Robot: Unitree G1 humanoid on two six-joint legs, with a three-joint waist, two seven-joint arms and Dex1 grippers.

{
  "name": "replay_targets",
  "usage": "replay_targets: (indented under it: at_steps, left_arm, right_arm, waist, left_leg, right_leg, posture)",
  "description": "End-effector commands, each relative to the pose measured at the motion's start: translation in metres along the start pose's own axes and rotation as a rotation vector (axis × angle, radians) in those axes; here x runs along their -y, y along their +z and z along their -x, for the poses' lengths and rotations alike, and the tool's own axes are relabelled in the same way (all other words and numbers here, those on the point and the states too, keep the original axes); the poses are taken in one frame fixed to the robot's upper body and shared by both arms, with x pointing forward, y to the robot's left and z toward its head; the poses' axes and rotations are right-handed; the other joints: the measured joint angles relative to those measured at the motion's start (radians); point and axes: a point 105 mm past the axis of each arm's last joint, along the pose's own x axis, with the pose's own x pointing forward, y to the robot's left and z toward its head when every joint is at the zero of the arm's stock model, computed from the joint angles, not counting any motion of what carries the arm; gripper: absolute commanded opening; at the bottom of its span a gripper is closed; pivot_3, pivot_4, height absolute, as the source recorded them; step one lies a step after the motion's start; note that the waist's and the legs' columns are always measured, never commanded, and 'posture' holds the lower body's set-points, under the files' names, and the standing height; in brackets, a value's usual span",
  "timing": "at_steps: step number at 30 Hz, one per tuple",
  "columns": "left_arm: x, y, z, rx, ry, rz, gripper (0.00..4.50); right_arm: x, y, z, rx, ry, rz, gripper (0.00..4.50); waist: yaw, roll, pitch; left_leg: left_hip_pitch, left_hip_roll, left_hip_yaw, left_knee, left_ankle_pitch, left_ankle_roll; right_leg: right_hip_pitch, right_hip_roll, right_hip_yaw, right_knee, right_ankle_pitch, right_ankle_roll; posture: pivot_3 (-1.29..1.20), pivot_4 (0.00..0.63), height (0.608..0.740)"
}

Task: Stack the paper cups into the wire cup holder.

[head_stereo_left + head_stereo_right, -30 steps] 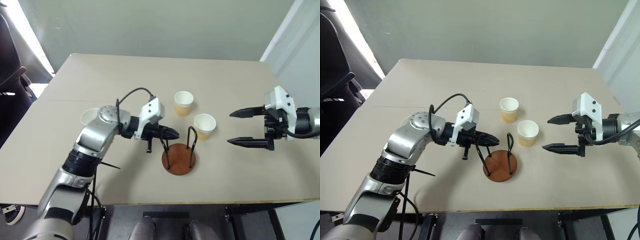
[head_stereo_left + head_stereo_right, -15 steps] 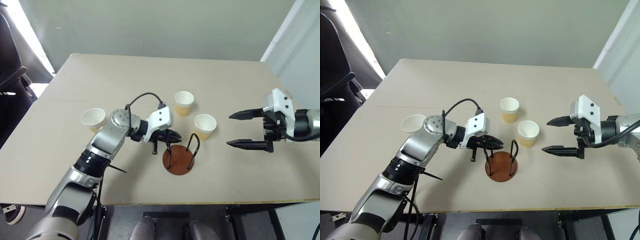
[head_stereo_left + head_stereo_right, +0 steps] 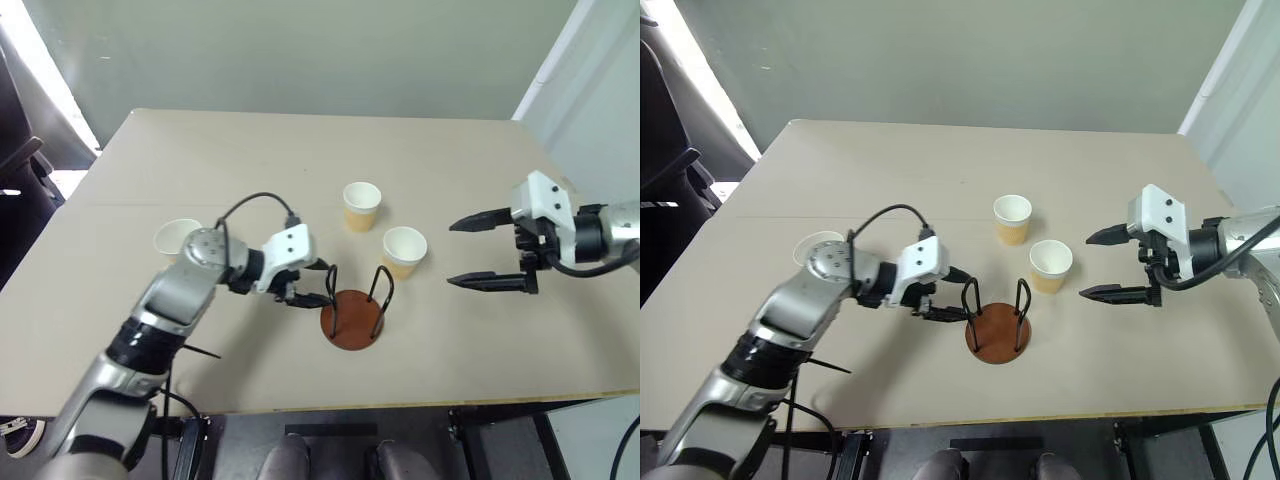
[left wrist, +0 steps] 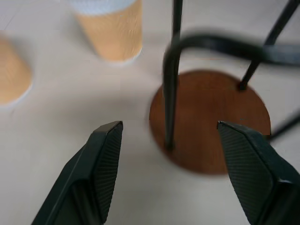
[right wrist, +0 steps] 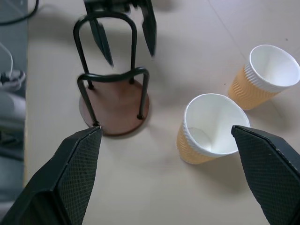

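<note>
My left pincer (image 4: 166, 136) spread just beside the wire cup holder (image 3: 353, 318); right pincer (image 3: 470, 252) spread wide, nearest paper cup (image 3: 403, 250) beside it

Daylight is pouring in from the far left, leaving only soft shadows on the evenly lit table (image 3: 300, 160), while up close the wire cup holder (image 4: 211, 117) is smearing into motion blur.

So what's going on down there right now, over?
Both grippers open, empty: left gripper beside the wire cup holder, right gripper near a cup. Holder empty; three paper cups on the table. Nothing blocking.
</note>
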Motion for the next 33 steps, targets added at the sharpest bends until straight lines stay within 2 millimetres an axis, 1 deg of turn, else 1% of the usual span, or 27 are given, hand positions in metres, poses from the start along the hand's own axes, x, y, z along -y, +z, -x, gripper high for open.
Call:
replay_targets:
  at_steps: [1, 4, 7, 9, 13, 17, 19, 25, 28, 30, 33]
  left_arm:
    - [0.004, 0.01, 0.014, 0.061, 0.06, 0.002, 3.4]
    - [0.003, 0.009, 0.031, 0.096, 0.137, 0.042, 3.4]
    - [0.005, 0.015, 0.05, 0.141, 0.19, 0.067, 3.4]
    - [0.01, 0.02, 0.065, 0.157, 0.204, 0.066, 3.4]
    - [0.019, 0.027, 0.087, 0.151, 0.242, 0.044, 3.4]
    - [0.026, 0.028, 0.094, 0.131, 0.271, 0.044, 3.4]
    - [0.028, 0.028, 0.094, 0.128, 0.287, 0.055, 3.4]
    - [0.031, 0.03, 0.091, 0.128, 0.312, 0.068, 3.4]
    - [0.032, 0.03, 0.092, 0.121, 0.323, 0.074, 3.43]
    - [0.031, 0.029, 0.092, 0.118, 0.328, 0.076, 3.43]
    - [0.031, 0.028, 0.092, 0.116, 0.331, 0.08, 3.43]
  right_arm:
    - [0.01, 0.002, -0.009, -0.028, 0.031, 0.089, 4.5]
    - [0.019, -0.001, -0.02, -0.064, 0.06, 0.13, 4.5]
    - [0.023, -0.009, -0.028, -0.104, 0.096, 0.162, 4.5]
    - [0.026, -0.015, -0.034, -0.129, 0.118, 0.185, 4.5]
    - [0.026, -0.02, -0.047, -0.137, 0.17, 0.212, 4.5]
    - [0.024, -0.019, -0.061, -0.112, 0.208, 0.226, 4.5]
    - [0.029, -0.018, -0.07, -0.114, 0.206, 0.24, 4.5]
    - [0.03, -0.027, -0.084, -0.158, 0.233, 0.279, 4.5]
    - [0.032, -0.031, -0.09, -0.17, 0.23, 0.291, 3.91]
    - [0.032, -0.031, -0.091, -0.171, 0.233, 0.3, 3.23]
    - [0.032, -0.028, -0.092, -0.162, 0.234, 0.309, 2.05]
  waist:
    - [-0.002, 0.0, 0.0]
    - [-0.003, 0.0, 0.0]
    - [-0.002, 0.0, 0.0]
    - [-0.002, 0.0, 0.0]
    - [-0.006, 0.0, 0.0]
    - [-0.006, 0.001, 0.0]
    - [-0.007, 0.001, 0.0]
    - [-0.003, 0.001, 0.0]
    - [-0.004, 0.001, 0.0]
    - [-0.005, 0.001, 0.0]
    - [-0.005, 0.001, 0.0]
  left_leg:
    - [0.0, 0.0, 0.0, 0.0, 0.0, 0.0]
    - [-0.001, 0.0, 0.0, 0.0, -0.001, 0.001]
    - [-0.001, 0.0, -0.001, 0.0, -0.001, 0.001]
    - [-0.001, 0.0, -0.001, -0.001, 0.0, 0.001]
    - [-0.001, 0.001, -0.001, -0.002, -0.001, 0.0]
    - [0.0, 0.002, 0.0, -0.002, 0.0, 0.0]
    - [0.0, 0.002, 0.0, -0.002, -0.001, 0.0]
    - [0.0, 0.003, 0.0, -0.002, -0.001, -0.002]
    - [0.0, 0.003, 0.0, -0.002, -0.003, -0.004]
    - [0.0, 0.004, 0.001, -0.002, -0.003, -0.005]
    - [0.0, 0.006, 0.002, -0.002, -0.005, -0.008]
  right_leg:
    - [0.0, 0.0, 0.0, 0.0, 0.0, 0.0]
    - [-0.001, -0.001, -0.001, 0.0, 0.0, 0.0]
    - [-0.001, -0.001, -0.001, 0.0, 0.0, -0.001]
    - [-0.001, -0.001, -0.001, 0.0, 0.001, -0.001]
    - [-0.002, -0.001, -0.001, 0.0, 0.002, -0.003]
    - [-0.002, -0.001, -0.002, 0.0, 0.002, -0.004]
    - [-0.002, -0.001, -0.002, 0.0, 0.002, -0.005]
    - [-0.003, -0.001, -0.003, 0.001, 0.002, -0.009]
    - [-0.003, -0.001, -0.004, 0.002, 0.002, -0.01]
    - [-0.004, 0.0, -0.004, 0.002, 0.001, -0.011]
    - [-0.005, 0.001, -0.004, 0.003, 0.001, -0.012]
  posture:
    - [0.0, 0.15, 0.74]
    - [0.0, 0.15, 0.74]
    - [0.0, 0.15, 0.74]
    - [0.0, 0.15, 0.74]
    - [0.0, 0.15, 0.74]
    - [0.0, 0.15, 0.74]
    - [0.0, 0.15, 0.74]
    - [0.0, 0.15, 0.74]
    - [0.0, 0.15, 0.74]
    - [0.0, 0.15, 0.74]
    - [0.0, 0.15, 0.74]
